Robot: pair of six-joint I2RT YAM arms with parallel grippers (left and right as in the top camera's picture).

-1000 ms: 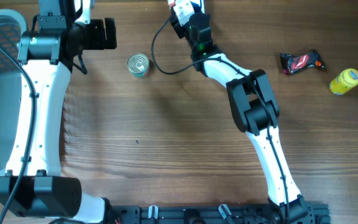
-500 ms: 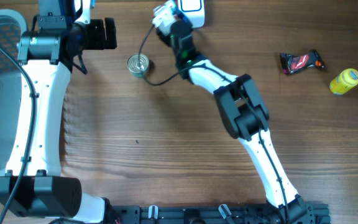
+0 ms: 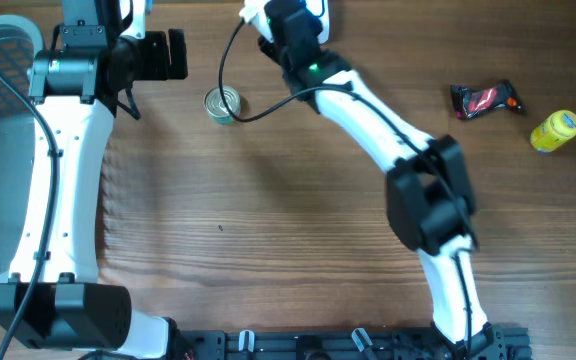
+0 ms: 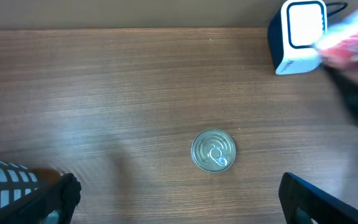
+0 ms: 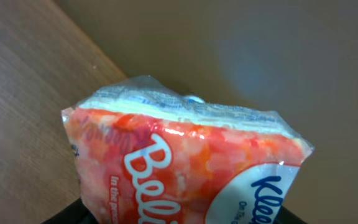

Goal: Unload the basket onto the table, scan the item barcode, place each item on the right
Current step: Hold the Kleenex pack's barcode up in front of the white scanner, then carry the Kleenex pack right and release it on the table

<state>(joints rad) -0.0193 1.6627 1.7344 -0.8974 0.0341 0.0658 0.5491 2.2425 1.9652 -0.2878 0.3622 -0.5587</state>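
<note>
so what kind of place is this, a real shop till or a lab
Probably a lab bench staged as a checkout: a wooden table with a white barcode scanner at its far edge, a tissue pack held near it, and a loose tin can and yellow bottle.

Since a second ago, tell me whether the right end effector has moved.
Yes. Overhead, the right end effector, gripping the tissue pack, has risen higher above the table.
</note>
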